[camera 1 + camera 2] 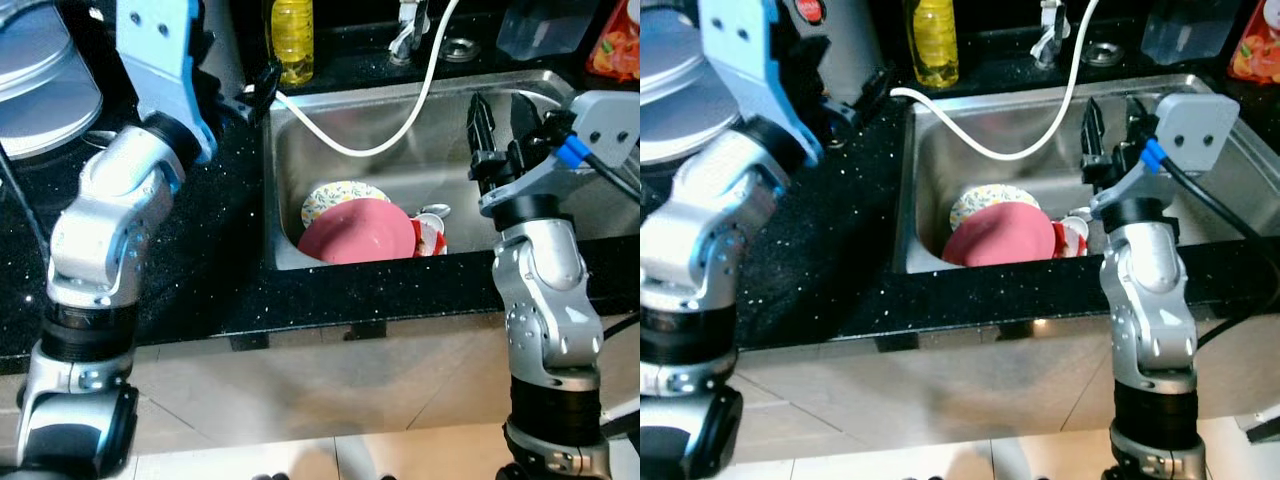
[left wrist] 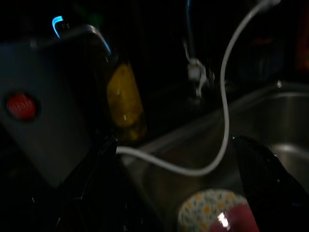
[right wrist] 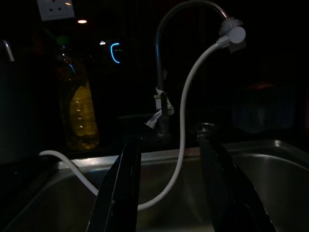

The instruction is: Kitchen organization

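Step in hand: I judge I am reaching with the left gripper for something on the counter by the sink (image 1: 330,130), not for the dishes.
Right gripper (image 1: 497,113): it hangs over the sink's right half, above and to the right of the dishes; its fingers stand apart with nothing between them.
Left gripper (image 2: 174,193): it sits over the black counter (image 1: 200,260) at the sink's back left corner, fingers spread wide and holding nothing.
Pink plate (image 1: 357,232): round, plain and glossy, it leans against the sink's front wall, on top of the pile.
Patterned plate (image 1: 335,195): pale with small yellow and green marks, it lies partly under the pink one, toward the back.
Cup (image 1: 430,237): red and white, it touches the pink plate's right edge.
Hose (image 1: 400,130): a white hose runs from the tap down across the sink's back left corner.
Bottle (image 1: 292,38): yellow, it stands on the counter behind the sink.
Next move: I would pick it up from the counter with the left gripper, keeping the right one over the sink.
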Robot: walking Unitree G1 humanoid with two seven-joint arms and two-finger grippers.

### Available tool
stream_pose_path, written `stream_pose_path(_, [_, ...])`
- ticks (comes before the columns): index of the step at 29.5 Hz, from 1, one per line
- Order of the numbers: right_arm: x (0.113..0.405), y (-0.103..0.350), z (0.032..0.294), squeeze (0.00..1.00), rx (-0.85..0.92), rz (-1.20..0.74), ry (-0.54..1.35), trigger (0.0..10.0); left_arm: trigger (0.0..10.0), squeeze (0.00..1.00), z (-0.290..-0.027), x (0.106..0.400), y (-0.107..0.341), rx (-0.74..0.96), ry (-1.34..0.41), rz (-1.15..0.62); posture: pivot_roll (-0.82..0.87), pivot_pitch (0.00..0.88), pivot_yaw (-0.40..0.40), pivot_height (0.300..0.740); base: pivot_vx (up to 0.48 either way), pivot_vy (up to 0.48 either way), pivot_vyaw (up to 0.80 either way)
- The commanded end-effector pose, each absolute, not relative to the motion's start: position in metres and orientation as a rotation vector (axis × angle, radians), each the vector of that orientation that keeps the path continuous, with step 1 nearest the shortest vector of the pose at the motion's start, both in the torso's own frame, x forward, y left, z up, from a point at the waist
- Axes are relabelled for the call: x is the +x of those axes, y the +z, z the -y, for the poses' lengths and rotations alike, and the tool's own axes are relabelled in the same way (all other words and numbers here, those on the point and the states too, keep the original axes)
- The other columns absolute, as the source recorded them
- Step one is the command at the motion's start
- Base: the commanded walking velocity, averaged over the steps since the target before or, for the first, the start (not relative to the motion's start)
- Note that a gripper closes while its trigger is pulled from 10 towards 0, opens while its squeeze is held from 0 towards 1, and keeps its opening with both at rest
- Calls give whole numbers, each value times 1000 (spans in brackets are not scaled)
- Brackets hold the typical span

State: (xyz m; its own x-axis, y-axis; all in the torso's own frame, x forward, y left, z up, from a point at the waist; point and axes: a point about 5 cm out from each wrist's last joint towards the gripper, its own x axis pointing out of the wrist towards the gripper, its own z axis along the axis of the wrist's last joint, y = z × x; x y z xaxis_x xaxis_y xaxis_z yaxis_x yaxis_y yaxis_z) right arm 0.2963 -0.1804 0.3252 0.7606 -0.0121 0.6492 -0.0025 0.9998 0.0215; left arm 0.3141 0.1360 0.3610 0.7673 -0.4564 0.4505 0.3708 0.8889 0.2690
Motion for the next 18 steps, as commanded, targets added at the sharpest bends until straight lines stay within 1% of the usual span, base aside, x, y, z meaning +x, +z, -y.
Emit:
stream_pose_path(1, [295,321,181,0,22,707,-14,10000,10000,0,-135,311,358,183,-450,535,-65,161,111,740,0,0,0])
stream_pose_path(2, [298,316,181,0,19,692,-13,10000,10000,0,-135,311,343,173,-435,500,-70,151,99,740,0,0,0])
stream_pose_path(3, [298,316,181,0,19,692,-13,10000,10000,0,-135,311,343,173,-435,500,-70,151,99,740,0,0,0])
stream_pose_path(4, [299,313,180,0,17,682,-6,10000,10000,0,-135,308,334,178,-426,493,-73,147,93,740,0,0,0])
stream_pose_path(8, [302,312,179,0,16,676,2,10000,10000,0,-134,305,330,193,-407,508,-76,134,72,740,0,0,0])
stream_pose_path(10, [306,308,175,0,18,656,28,10000,10000,0,-133,305,331,193,-376,537,-76,108,37,740,0,0,0])
stream_pose_path(14, [308,306,173,0,19,646,40,10000,10000,0,-132,306,331,192,-367,545,-76,108,37,740,0,0,0])
stream_pose_path(16, [313,301,164,0,20,623,84,10000,10000,0,-132,308,328,162,-338,545,-80,82,4,740,0,0,0])
stream_pose_path(17, [315,300,159,0,20,615,108,10000,10000,0,-134,309,326,125,-319,539,-80,74,-7,740,0,0,0])
stream_pose_path(18, [315,300,159,0,20,615,108,10000,10000,0,-134,309,326,125,-319,539,-80,74,-7,740,0,0,0])
